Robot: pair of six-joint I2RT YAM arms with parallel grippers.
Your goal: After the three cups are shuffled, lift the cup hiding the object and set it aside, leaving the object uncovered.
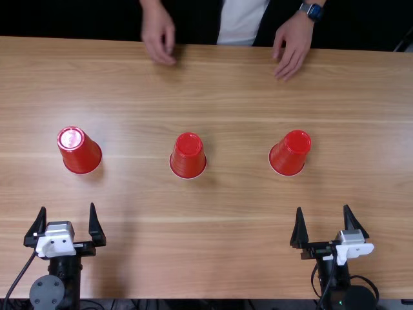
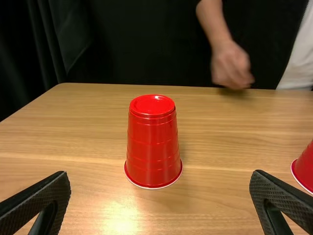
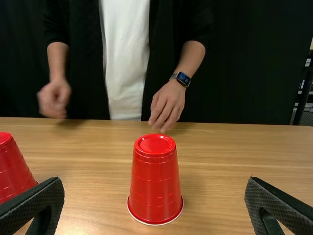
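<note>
Right cup (image 1: 290, 154) stands beyond the right claw (image 1: 322, 209).

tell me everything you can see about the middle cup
The middle cup is red and plastic-looking, with a thin white edge at its rim. It stands upright but upside down on the wooden table, flat base up, rim on the wood. It sits in a row between the left cup and the right cup, apart from both. Only the table touches it.

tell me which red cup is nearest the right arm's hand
The cup at the right end of the row, standing just ahead of the right arm's hand; the middle cup and left cup stand farther off.
</note>
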